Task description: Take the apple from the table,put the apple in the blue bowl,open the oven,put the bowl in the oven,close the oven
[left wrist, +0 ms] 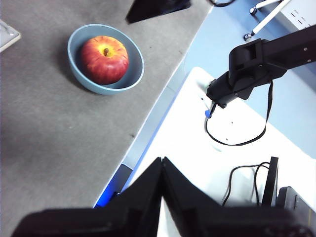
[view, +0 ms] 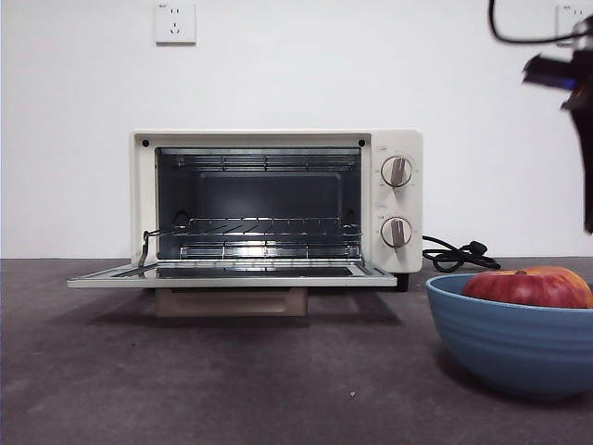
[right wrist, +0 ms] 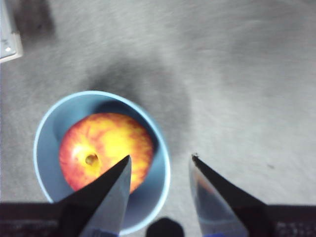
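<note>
Behind everything stands a plain white wall, and the dark grey tabletop [view: 232, 380] carries the things. On it the apple [right wrist: 103, 148] already lies inside the blue bowl [right wrist: 49, 123], and the oven [view: 276, 204] waits well apart with its door folded down flat. My right pincer [right wrist: 160, 165] hangs above the bowl with its jaws apart, one jaw over the apple and one outside the rim. I judge that the next step is to grip the rim, and here I see the risk: a thin hold on one side may let the loaded bowl tilt, so the apple rolls out. The bowl could also knock the open door on the way in. My left pincer [left wrist: 162, 163] is closed and waits beyond the tabletop edge.
</note>
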Available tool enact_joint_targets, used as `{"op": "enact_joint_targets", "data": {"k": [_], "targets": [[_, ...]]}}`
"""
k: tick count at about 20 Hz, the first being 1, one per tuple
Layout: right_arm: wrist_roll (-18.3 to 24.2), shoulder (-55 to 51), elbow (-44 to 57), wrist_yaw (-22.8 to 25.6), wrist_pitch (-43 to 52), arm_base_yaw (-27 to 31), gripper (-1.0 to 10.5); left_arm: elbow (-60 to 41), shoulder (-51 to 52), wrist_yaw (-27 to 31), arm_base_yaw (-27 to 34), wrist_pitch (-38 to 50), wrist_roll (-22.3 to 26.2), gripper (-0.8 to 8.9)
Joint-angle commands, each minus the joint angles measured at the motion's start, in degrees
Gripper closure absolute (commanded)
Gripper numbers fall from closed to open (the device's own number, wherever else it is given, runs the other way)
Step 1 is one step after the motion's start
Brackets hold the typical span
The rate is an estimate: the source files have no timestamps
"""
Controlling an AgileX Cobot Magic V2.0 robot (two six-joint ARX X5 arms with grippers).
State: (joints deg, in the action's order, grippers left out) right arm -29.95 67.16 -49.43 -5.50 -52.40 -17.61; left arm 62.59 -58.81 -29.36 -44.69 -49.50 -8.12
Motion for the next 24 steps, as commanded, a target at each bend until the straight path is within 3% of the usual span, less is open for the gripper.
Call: {"op": "enact_joint_targets", "data": {"k": [1,7,11,14,18,21,24], "targets": [[1.25,3.78,0.59,-0.02,-0.22,0.02,7.5,-0.09,1.05,1.14,0.17,-1.09,0.57,8.19],[1.68,10.60,0.61,1.07,0.48,0.02,7.8,-0.09,1.75,2.40,0.17,-2.84,0.59,8.19],[1.68,12.63,0.74,1.75,1.33,-0.07,9.6,-0.09,2.25,2.73,0.20,-2.80,0.85,8.19],[1.62,12.50,0.74,1.57,1.33,-0.04,9.6,-0.09,3.06,4.09,0.20,-3.04,1.20,8.19],[-0.24,11.91,-1.09,-2.93,1.38,-0.66,9.6,-0.09,4.31,4.13,0.59,-3.69,1.97,8.19],[-1.99,11.82,-7.04,-1.27,-1.53,-2.82,9.6,-0.09,5.35,4.24,1.92,-4.50,2.82,8.19],[-4.87,11.98,-14.78,1.86,-4.44,-5.42,9.6,-0.09,5.81,10.69,3.72,-7.10,6.32,8.19]]}}
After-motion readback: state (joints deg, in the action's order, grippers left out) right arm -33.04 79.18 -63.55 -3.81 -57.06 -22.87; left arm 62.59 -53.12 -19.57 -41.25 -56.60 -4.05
